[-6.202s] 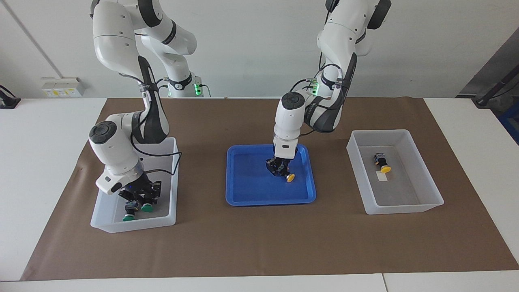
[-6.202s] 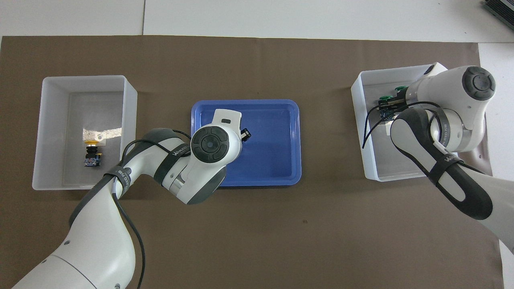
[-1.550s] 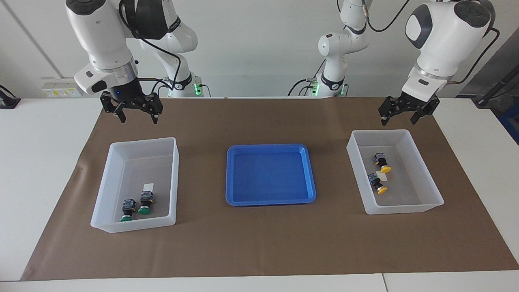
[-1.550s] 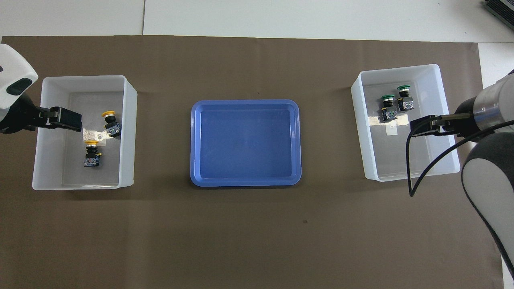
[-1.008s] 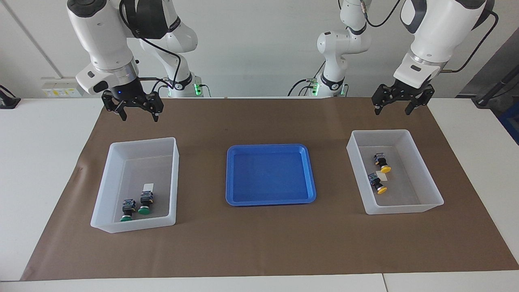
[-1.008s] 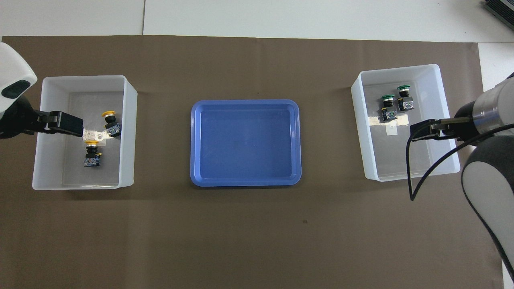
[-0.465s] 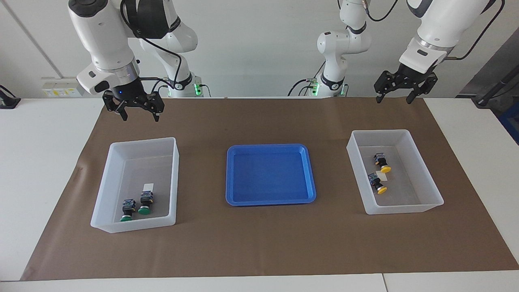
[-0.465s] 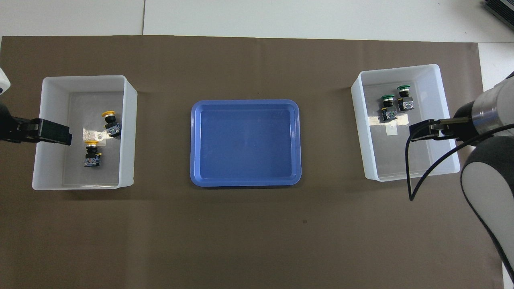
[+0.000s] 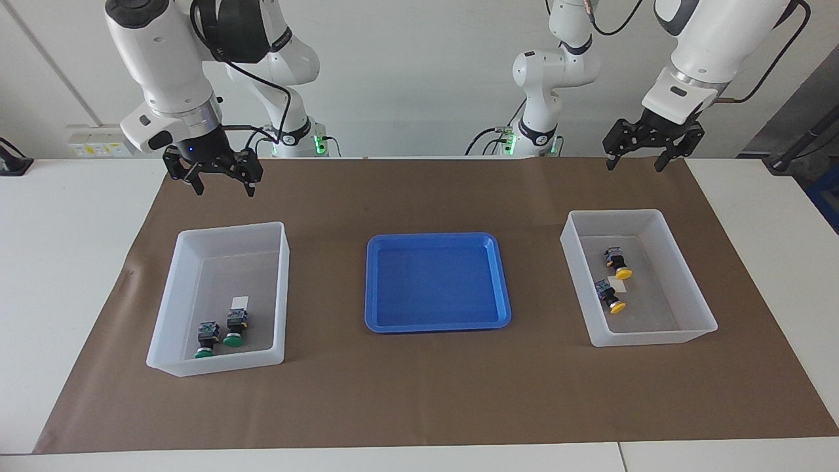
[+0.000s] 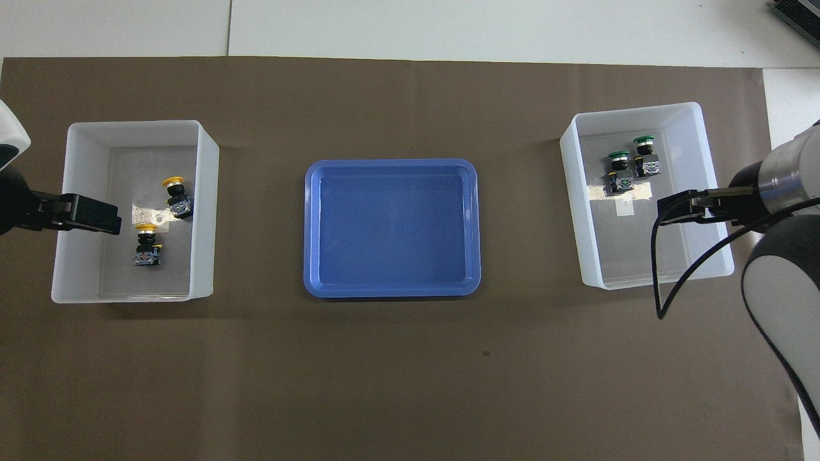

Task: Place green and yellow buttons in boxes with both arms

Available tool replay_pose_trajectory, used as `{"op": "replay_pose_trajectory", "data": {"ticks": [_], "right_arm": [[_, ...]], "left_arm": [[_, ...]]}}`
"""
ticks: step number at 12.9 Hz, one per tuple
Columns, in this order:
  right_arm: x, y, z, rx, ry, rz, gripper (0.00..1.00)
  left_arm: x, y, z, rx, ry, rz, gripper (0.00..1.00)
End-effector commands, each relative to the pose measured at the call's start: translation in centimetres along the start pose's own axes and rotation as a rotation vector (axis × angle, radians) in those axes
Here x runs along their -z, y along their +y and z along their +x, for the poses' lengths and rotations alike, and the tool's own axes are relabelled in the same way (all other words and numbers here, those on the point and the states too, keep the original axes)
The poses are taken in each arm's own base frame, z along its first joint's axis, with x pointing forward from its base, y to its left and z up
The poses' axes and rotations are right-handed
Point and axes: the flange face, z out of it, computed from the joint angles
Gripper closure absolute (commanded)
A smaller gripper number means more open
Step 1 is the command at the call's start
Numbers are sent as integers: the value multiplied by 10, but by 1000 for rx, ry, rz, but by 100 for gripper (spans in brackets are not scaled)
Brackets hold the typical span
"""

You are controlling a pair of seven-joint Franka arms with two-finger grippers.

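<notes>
The two green buttons (image 9: 219, 334) lie in one box (image 9: 169, 298), the two yellow buttons (image 9: 615, 282) in the other box (image 9: 689, 288). Nothing looks left to do. The left tool (image 9: 634, 164) and right tool (image 9: 223, 187) hang up high, fingers spread, holding nothing.

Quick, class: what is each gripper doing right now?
Left gripper: open, holding nothing, raised in the air.
Right gripper: open, holding nothing, raised in the air.

Brown mat (image 9: 419, 393) on white table (image 9: 65, 262)
</notes>
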Motion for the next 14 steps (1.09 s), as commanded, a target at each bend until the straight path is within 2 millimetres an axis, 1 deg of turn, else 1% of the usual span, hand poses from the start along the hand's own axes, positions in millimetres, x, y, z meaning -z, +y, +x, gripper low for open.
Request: {"op": "replay_pose_trajectory", "data": {"ticks": [1, 3, 4, 9, 12, 14], "right_arm": [[7, 5, -6, 27, -16, 38, 0], [7, 11, -6, 33, -18, 38, 0], [6, 11, -6, 33, -19, 38, 0], [4, 11, -7, 35, -21, 38, 0], [4, 11, -7, 35, -19, 38, 0], [4, 10, -7, 35, -18, 38, 0]], "left_arm": [[1, -4, -9, -13, 21, -10, 0], [1, 0, -12, -20, 22, -9, 0], [-2, -2, -13, -14, 19, -9, 0], [-1, -4, -13, -8, 24, -10, 0], [-1, -3, -16, -3, -1, -10, 0], [2, -8, -17, 7, 1, -10, 0]]}}
